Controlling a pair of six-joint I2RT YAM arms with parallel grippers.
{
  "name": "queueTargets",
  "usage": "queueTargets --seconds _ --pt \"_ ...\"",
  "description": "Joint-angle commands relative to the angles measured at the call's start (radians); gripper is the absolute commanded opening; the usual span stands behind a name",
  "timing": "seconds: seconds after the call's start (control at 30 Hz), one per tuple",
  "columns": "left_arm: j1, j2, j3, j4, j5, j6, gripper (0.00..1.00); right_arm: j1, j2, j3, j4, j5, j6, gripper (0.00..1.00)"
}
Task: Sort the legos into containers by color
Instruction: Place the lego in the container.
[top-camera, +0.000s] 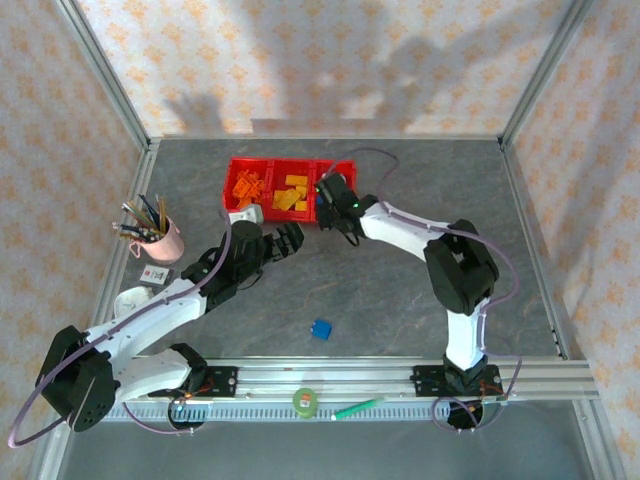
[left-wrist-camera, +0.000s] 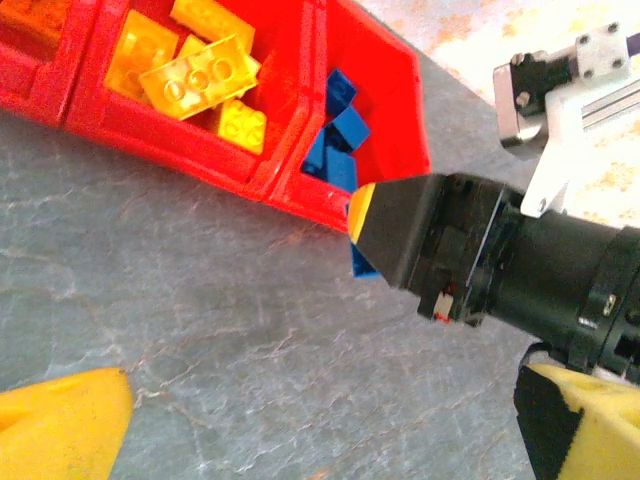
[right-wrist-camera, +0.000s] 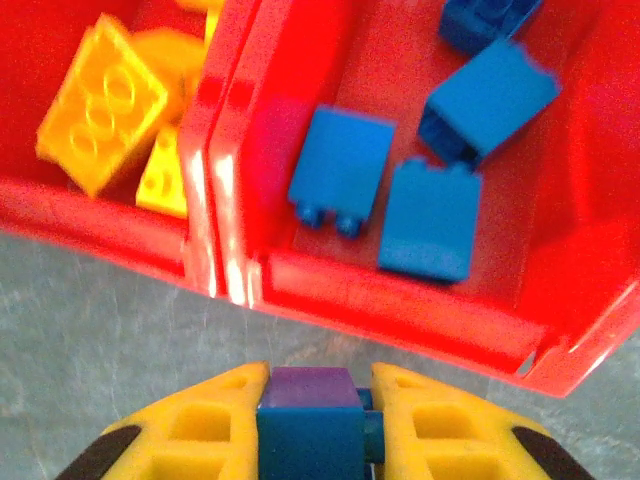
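Right fingers (right-wrist-camera: 245, 385) clamp a small blue plastic brick (right-wrist-camera: 308, 435) beside red translucent plastic bins (right-wrist-camera: 400, 290); left fingers (left-wrist-camera: 60, 420) gape open.

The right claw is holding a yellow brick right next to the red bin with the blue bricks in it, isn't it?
Not quite: the brick in the right gripper is blue, not yellow. The right wrist view shows it pinched there. It is indeed next to the red bin holding the blue bricks.

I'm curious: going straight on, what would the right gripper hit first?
Probably the front wall of the red bin, just ahead of the right gripper, though it might pass over; height is unclear.
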Motion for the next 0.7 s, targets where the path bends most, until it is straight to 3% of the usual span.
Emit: queueTargets --seconds 0.0,0.43,0.67 --pt "-0.005 0.029 0.06 -0.016 -0.011 0.043 0.99 -0.049 0.025 0.077 -0.043 0.009 0.052 0.16" --pt "0.012 0.089 0.138 -0.024 -0.041 0.064 0.99 -0.105 0.314 0.452 -0.095 0.125 0.056 0.17" --pt "0.018 0.083 0.141 -0.038 -0.045 0.075 0.99 -0.105 0.313 0.491 -0.101 0.11 0.037 0.35"
